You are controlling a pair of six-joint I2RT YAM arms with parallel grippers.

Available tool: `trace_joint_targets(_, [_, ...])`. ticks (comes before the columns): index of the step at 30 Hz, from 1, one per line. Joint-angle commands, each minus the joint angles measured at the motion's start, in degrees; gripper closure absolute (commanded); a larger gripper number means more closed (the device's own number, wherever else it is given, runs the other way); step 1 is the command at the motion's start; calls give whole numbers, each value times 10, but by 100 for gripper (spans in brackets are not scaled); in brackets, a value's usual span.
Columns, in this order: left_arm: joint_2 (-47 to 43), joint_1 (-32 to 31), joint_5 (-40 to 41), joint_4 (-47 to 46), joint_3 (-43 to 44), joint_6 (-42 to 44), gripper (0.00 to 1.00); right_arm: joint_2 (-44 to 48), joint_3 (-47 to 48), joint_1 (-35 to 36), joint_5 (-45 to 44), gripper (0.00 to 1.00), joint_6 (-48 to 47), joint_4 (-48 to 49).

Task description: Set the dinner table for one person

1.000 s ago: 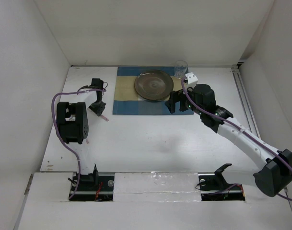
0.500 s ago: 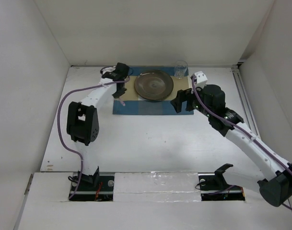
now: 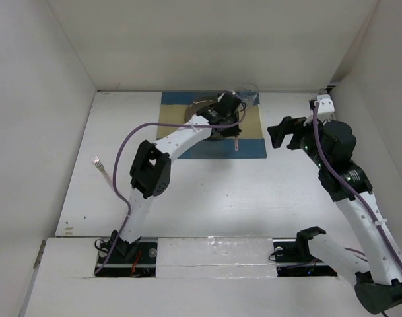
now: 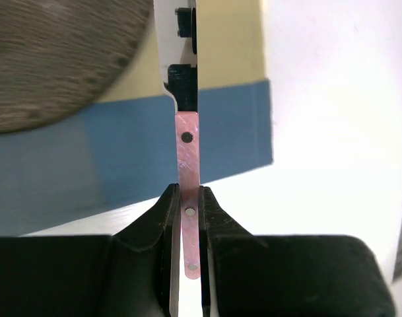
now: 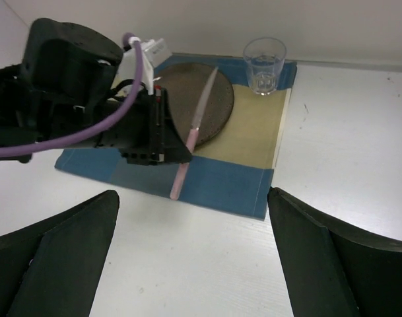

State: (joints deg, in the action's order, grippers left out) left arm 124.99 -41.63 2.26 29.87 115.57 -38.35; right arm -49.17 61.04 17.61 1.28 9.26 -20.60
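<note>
One pink-handled knife (image 4: 187, 148) sits pinched in the left end effector (image 4: 187, 201) over the placemat (image 4: 108, 158), right of the plate (image 4: 55, 59); the right end effector (image 5: 193, 198) gapes wide.

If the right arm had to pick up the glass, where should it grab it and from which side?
Likely the side wall at mid-height, coming from the right: the glass stands upright on the placemat's far corner, with the plate and the knife in the left gripper crowding its left.

Bright even light, faint soft shadows on the dinner table (image 3: 207, 191); plate (image 4: 55, 59) blurred.
</note>
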Motion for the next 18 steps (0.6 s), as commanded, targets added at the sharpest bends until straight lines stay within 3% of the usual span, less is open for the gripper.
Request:
trace_joint_targets(1, [13,-9,-85,-81,29,-1,100,6,18,-16,19,0,2,-24])
trace_joint_targets(3, [35,-25,-108,-130,38,-15,100,6,18,-21,31,0,2,-30])
trace_joint_targets(8, [103,-32,-138,-151,107,-35,100,16,18,-32,52,0,-3,-42])
trace_joint_targets(18, [156,-21,-133,-198,107,-101,100,21,8,-32,73,0,-8,-42])
